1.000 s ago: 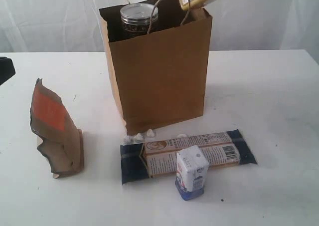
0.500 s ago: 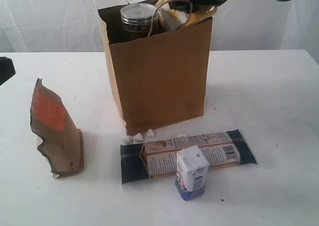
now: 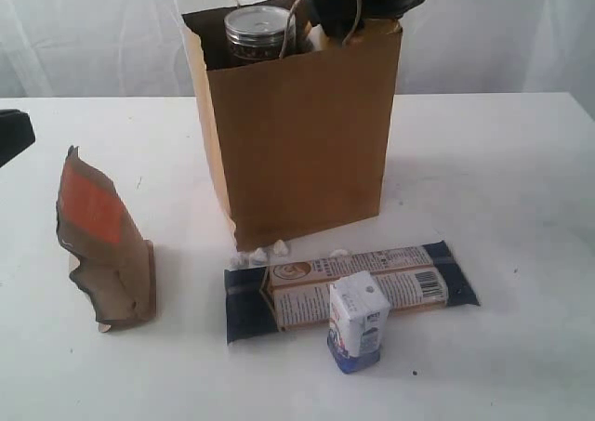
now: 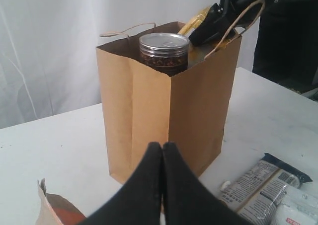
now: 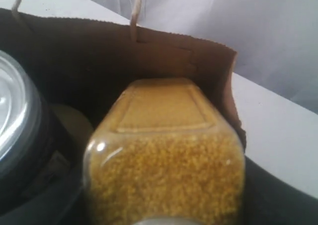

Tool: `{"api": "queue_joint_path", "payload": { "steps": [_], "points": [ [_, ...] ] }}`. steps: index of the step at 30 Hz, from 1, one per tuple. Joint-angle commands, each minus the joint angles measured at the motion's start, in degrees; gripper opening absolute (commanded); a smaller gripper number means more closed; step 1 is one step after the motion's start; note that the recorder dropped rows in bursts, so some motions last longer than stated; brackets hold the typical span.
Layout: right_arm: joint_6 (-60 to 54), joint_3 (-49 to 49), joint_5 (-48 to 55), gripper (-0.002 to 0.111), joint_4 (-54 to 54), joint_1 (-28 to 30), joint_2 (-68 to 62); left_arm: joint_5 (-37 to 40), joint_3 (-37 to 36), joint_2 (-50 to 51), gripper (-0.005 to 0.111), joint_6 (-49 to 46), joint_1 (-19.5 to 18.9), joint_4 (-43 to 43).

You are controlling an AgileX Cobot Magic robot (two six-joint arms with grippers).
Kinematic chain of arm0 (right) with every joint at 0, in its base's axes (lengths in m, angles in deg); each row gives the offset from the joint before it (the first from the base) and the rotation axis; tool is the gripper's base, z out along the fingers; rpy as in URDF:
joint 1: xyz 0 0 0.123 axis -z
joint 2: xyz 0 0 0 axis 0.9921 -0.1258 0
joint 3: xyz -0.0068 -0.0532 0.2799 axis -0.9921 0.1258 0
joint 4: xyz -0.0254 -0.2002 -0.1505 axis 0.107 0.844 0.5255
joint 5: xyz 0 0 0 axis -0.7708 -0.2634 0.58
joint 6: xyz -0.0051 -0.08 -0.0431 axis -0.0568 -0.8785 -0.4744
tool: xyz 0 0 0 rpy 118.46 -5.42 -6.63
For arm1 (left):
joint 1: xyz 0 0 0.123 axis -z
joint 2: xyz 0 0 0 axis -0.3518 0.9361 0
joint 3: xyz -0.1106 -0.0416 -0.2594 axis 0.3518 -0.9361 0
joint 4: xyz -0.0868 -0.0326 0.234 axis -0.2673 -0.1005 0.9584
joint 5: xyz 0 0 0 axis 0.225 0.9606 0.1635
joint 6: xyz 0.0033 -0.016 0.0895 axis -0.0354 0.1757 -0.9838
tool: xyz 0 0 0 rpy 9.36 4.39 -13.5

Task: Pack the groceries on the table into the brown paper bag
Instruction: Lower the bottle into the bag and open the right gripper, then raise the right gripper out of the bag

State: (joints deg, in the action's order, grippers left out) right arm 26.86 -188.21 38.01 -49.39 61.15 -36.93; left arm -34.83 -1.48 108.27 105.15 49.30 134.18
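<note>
Gripping yellow-grain bottle [image 5: 164, 155] in right gripper [image 3: 364, 1], jaws clamped on bottle's sides, right at open mouth of brown paper bag [image 3: 302, 142]. Pointing bottle's flat end into bag, far bag wall just behind it in right wrist view. Tilted, not upright, with yellow body partly above bag rim in left wrist view.

Sitting inside bag just beside bottle: dark pull-tab can [image 3: 258, 31], silver top poking above rim. Showing also a dim tan rounded shape [image 5: 74, 123] between can and bottle, too dark to identify.

Standing upright mid-table: bag, twisted loop handles up.

Clenched with nothing between fingers: left gripper [image 4: 162, 158], facing bag, clear of it, empty.

Lying outside bag on table [image 3: 521, 189]:
- orange-brown pouch [image 3: 102, 244], standing at left, well apart from bag
- long navy packet [image 3: 351, 289], flat in front of bag
- small white-blue carton [image 3: 358, 321], upright, against packet's front edge; touching or not, cannot tell

Scattered between bag's foot and packet: white crumbs [image 3: 260, 252].
</note>
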Motion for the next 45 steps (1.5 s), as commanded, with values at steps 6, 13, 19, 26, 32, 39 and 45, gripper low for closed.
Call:
{"api": "queue_joint_path", "payload": {
  "steps": [6, 13, 19, 26, 32, 39, 45],
  "points": [
    [2.1, -4.0, 0.9, 0.0, 0.7, -0.5, -3.0, -0.4, -0.3, -0.2, 0.0, 0.0, 0.0, 0.7],
    [2.1, -4.0, 1.1, 0.0, 1.0, -1.7, -6.7, -0.6, -0.3, -0.2, 0.0, 0.0, 0.0, 0.7],
    [2.5, -4.6, 1.9, 0.014, 1.0, -1.7, -7.0, -0.7, -0.3, -0.2, 0.0, 0.0, 0.0, 0.7],
    [2.5, -8.4, 3.7, 0.07, 1.0, -1.7, -5.8, -0.7, -0.3, -0.2, 0.0, 0.0, 0.0, 0.7],
    [2.5, -8.4, 6.8, 0.07, 1.1, -1.7, -4.5, 0.0, -0.3, -0.2, 0.0, 0.0, 0.0, 0.7],
    [2.5, -8.4, 8.1, 0.069, 1.1, -1.7, -0.5, 0.0, -0.3, -0.2, 0.0, 0.0, 0.0, 0.7],
    [1.1, -7.7, 12.8, 0.069, 0.7, -1.7, 6.9, 0.1, -0.3, -0.2, 0.0, 0.0, 0.0, 0.7]
  ]
}}
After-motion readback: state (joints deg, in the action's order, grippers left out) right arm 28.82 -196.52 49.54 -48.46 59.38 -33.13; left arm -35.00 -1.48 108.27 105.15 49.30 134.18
